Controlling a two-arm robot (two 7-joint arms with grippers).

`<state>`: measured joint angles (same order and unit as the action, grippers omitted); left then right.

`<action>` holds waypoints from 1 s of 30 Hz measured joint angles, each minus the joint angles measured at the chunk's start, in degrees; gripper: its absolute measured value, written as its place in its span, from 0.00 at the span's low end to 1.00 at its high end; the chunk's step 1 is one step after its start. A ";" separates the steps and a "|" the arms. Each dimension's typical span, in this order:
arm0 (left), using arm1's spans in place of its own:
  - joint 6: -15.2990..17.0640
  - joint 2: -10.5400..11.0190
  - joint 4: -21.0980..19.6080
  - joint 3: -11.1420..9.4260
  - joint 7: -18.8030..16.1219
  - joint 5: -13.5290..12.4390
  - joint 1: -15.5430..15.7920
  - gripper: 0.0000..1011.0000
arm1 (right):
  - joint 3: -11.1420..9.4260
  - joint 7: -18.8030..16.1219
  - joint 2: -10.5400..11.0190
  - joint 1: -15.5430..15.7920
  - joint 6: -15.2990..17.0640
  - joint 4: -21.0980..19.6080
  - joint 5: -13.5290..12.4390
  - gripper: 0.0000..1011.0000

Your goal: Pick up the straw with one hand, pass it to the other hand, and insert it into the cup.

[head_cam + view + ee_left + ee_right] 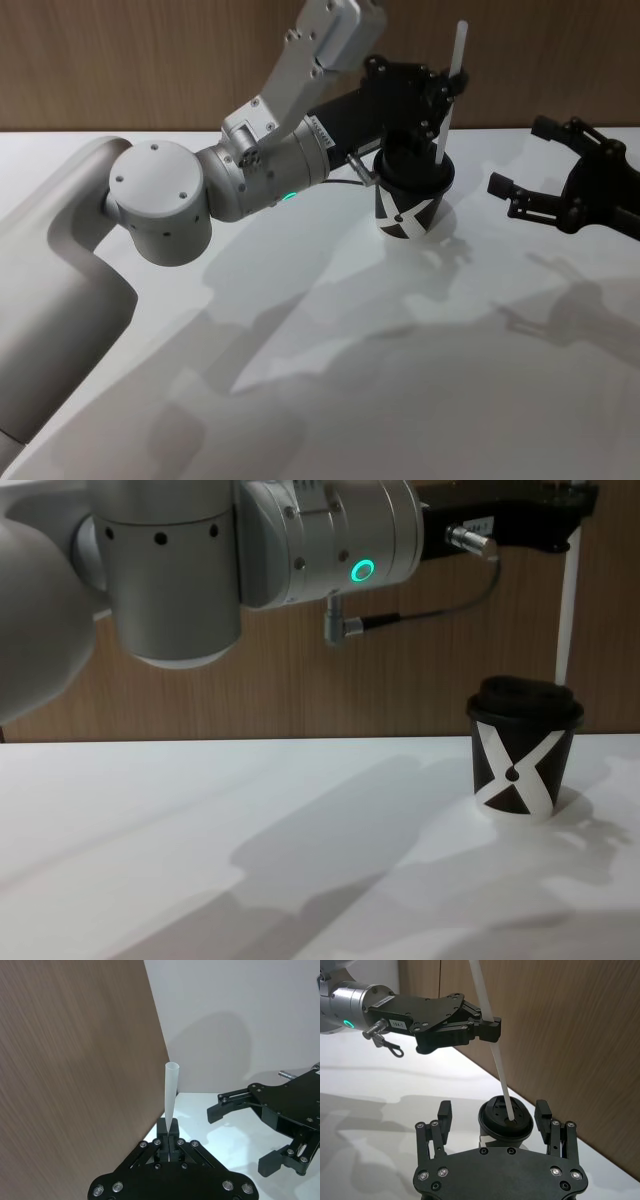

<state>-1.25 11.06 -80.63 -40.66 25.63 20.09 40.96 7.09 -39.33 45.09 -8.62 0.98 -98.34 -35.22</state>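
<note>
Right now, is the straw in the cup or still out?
In. The straw's lower end sits in the cup lid's hole, tilted, with the left claw shut on it.

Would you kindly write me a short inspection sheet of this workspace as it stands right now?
Surface: white table, shadows across it.
Job's things: straw near upright, lower tip in the lid hole of the cup; cup upright on the table.
Clutter: nothing seen.
Grippers: left gripper above the cup, shut on the straw; right gripper open, beside the cup, holding nothing.
Cables: thin dark cable looping off the left wrist, off the table.
Surroundings: wood-panel wall behind the table.
</note>
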 joint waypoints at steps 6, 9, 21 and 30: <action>0.61 -0.18 0.02 -0.04 -0.16 -0.67 -0.02 0.01 | 0.00 0.00 0.00 0.00 0.00 0.00 0.00 0.99; 0.85 -0.37 0.17 -0.06 -0.26 -0.96 -0.06 0.01 | 0.00 0.00 0.00 0.00 0.00 0.00 0.00 0.99; 1.24 -1.42 1.72 -0.19 -0.82 -2.15 -0.20 0.01 | 0.00 0.00 0.00 0.00 0.00 0.00 0.00 0.99; 0.71 -2.74 4.44 -0.21 -1.29 -3.13 -0.02 0.01 | 0.00 0.00 0.00 0.00 0.00 0.00 0.00 0.99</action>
<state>-0.54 8.32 -76.19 -40.87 24.34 16.96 40.94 7.09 -39.33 45.08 -8.62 0.98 -98.34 -35.22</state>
